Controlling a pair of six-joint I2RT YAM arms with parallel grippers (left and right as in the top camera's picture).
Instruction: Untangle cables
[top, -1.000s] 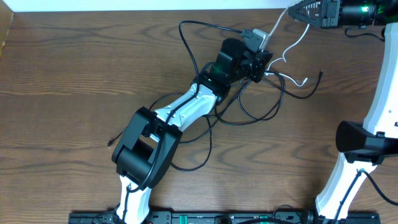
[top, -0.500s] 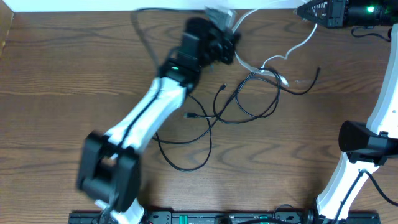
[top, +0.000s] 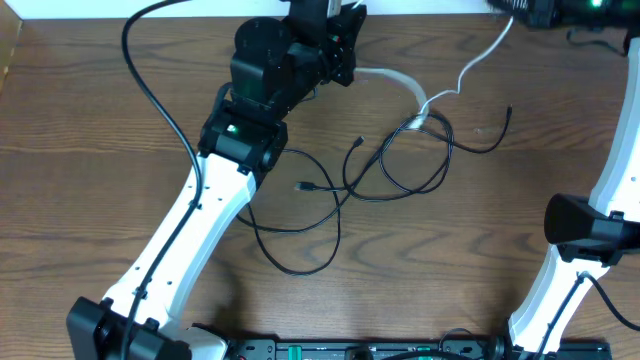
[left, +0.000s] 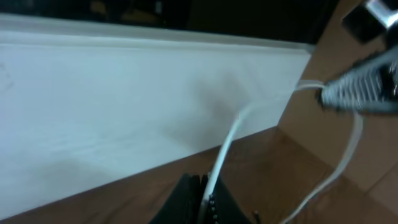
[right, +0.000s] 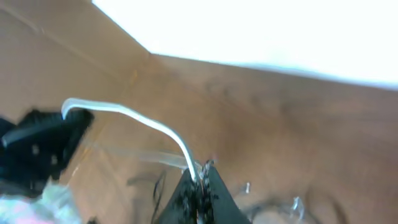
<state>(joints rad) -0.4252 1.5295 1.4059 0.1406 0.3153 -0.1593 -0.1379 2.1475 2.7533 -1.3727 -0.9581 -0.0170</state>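
Matt brown wood-grain table (top: 60, 200) carries smooth black cables (top: 299, 271) and a smooth white cable (top: 400, 77).

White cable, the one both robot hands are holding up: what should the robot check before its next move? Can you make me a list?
1. Left gripper shut on the thin white cable: ok.
2. Right gripper shut partway along it: ok.
3. White cable clear of the thin black cables: not ok. Its hanging part overlaps the top of their loop.
4. Black cables apart from each other: not ok. Their loops cross on the wooden table.
5. Whether the white cable runs through the black loop or only over it: cannot tell.
6. Room to pull farther: cannot tell. Both grippers are at the table's far edge.
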